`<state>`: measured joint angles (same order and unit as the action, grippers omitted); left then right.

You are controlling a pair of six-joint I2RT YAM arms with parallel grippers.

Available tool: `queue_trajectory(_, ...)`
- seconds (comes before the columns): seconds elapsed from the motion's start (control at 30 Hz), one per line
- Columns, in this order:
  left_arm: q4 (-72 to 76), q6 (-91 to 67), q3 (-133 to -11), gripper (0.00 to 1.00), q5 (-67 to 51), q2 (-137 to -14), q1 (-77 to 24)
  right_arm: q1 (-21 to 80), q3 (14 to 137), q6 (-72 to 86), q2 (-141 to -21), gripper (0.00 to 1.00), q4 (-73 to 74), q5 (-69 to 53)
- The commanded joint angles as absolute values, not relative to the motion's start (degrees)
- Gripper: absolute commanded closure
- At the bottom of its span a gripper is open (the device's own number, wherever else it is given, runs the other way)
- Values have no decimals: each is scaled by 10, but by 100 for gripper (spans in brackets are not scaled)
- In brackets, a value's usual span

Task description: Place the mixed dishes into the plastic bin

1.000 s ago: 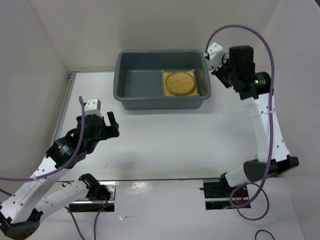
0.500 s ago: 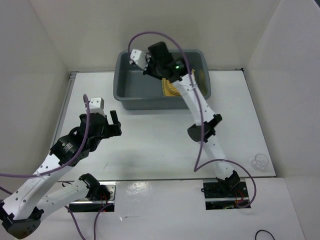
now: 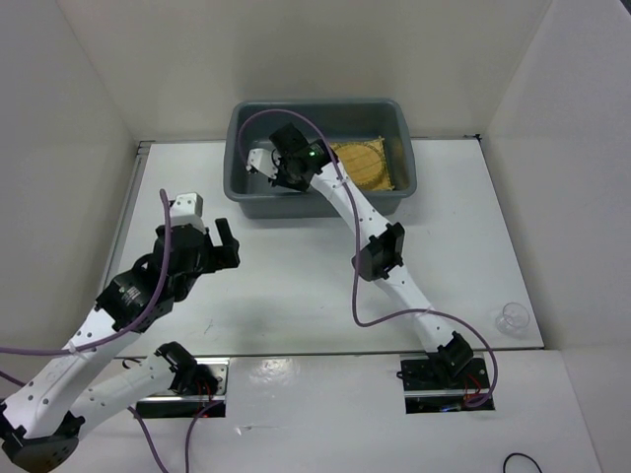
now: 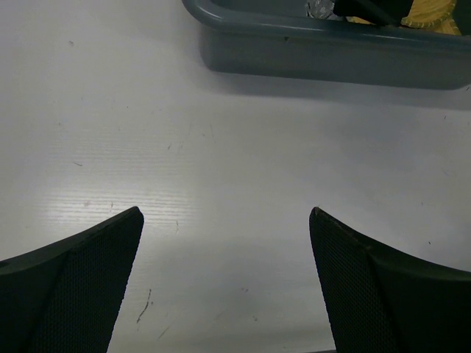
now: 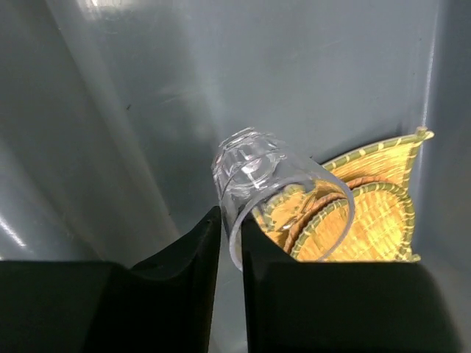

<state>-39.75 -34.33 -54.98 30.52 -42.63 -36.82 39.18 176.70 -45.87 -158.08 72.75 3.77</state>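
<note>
The clear cup (image 5: 272, 191) hangs tilted inside the plastic bin (image 5: 132, 88), beside the woven mats (image 5: 375, 213). It looks light, thin and slippery, best pinched at the wall near its rim, as the right end effector (image 5: 230, 224) grips it. A second ago this arm was outside the bin. The left end effector (image 4: 224, 220) hovers spread wide above the tabletop (image 4: 221, 147).

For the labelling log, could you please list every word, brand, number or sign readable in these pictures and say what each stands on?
None can be read.
The plastic bin, the woven mats inside it, the clear cup in the right gripper, the left gripper and the table show no lettering in any view.
The small glass near the table's right edge is too small to judge.
</note>
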Motion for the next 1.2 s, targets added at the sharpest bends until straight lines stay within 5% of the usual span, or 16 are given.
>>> queue_trajectory(0.0, -356, -326, -541, 0, 300, -431, -365, 384, 1796, -456, -1599, 77, 741, 13)
queue_trajectory(0.33, -326, -355, -523, 0, 311, -533, -403, 374, 1796, -450, -1626, 74, 730, 13)
queue_trajectory(0.57, -326, -366, -523, 0, 323, -491, -403, 374, 1796, -407, -1487, 64, 742, 35)
queue_trajectory(0.77, -321, -371, -505, 0, 357, -385, -409, 368, 1784, -337, -1324, 45, 742, 75)
queue_trajectory(1.17, -332, -388, -505, 0, 395, -337, -440, 339, 1174, -302, -936, 46, 742, 142)
